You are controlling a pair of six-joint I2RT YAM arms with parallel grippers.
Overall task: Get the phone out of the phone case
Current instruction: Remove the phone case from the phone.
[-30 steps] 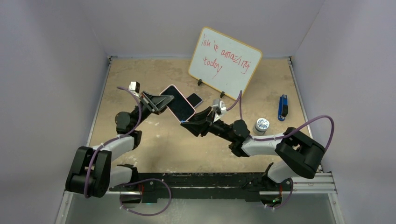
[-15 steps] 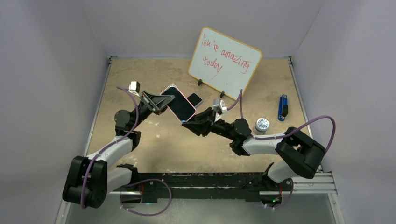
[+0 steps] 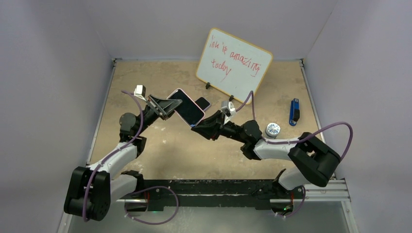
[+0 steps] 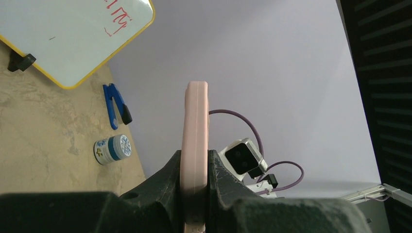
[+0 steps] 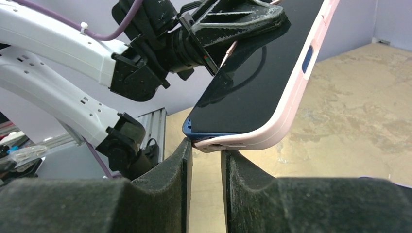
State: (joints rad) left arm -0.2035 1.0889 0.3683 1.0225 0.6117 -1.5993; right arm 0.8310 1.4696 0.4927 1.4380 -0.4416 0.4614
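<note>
Phone case (image 4: 194,136) pale pink. Phone (image 5: 252,82) glossy black screen, blue edge at the corner. Fingers (image 5: 160,194) matte black, speckled. Arms (image 3: 277,148) white with black joints. Worktop (image 3: 165,150) mottled tan. Whiteboard (image 3: 233,63) at 12 o'clock: white, yellow-orange rim, red handwriting. Jar (image 3: 272,129) white with blue pattern, grey top. Clip (image 4: 115,104) blue and black. Second phone (image 3: 201,103), lying flat at the case's 2 o'clock: black. Walls (image 3: 48,73) pale lilac.

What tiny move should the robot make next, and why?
Probably open the right hand at the lowest corner of the pink case, then grip again to peel it back. The left hand clamps the cased phone aloft, that corner rests at the right hand's tips, and the phone's blue edge already peeks out there.
</note>
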